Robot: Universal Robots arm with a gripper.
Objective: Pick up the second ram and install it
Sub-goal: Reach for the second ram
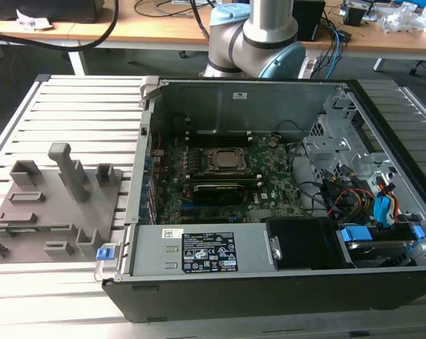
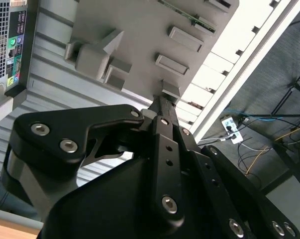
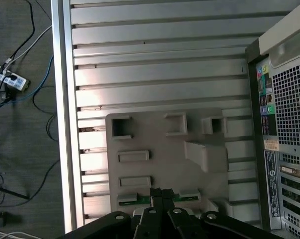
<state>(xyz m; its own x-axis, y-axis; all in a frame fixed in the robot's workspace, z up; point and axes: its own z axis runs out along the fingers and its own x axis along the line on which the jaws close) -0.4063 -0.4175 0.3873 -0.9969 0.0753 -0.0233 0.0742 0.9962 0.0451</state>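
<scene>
The black pincer [image 3: 160, 191] [image 2: 162, 98] is keeping its two fingers narrow, pads together with nothing between them. It is hanging high over the flat grey plastic holder plate [image 3: 159, 149] [image 2: 135, 25] [image 1: 57, 212].

Down on that plate, one thin green circuit-board stick [image 3: 140, 201] [image 2: 198, 21] is standing on its long edge in a slot set inward from the plate's border. In the first wrist view the fingertips are covering the stick's middle.

The stick's long axis is running parallel to the slats of the ribbed aluminium surface [image 3: 164, 50] [image 1: 78, 113] [image 2: 50, 94]. One end is pointing toward the one open black computer case [image 1: 269, 282] [image 3: 289, 99] [image 2: 0, 40], the other toward the surface's outer edge.

The plate is lying between that edge and the case. One grey upright post [image 3: 204, 154] [image 1: 68, 169] [image 2: 92, 59] is rising from the plate on its case side. Past the outer edge, one white power strip [image 3: 8, 79] [image 2: 230, 130] is lying on the floor among cables.
</scene>
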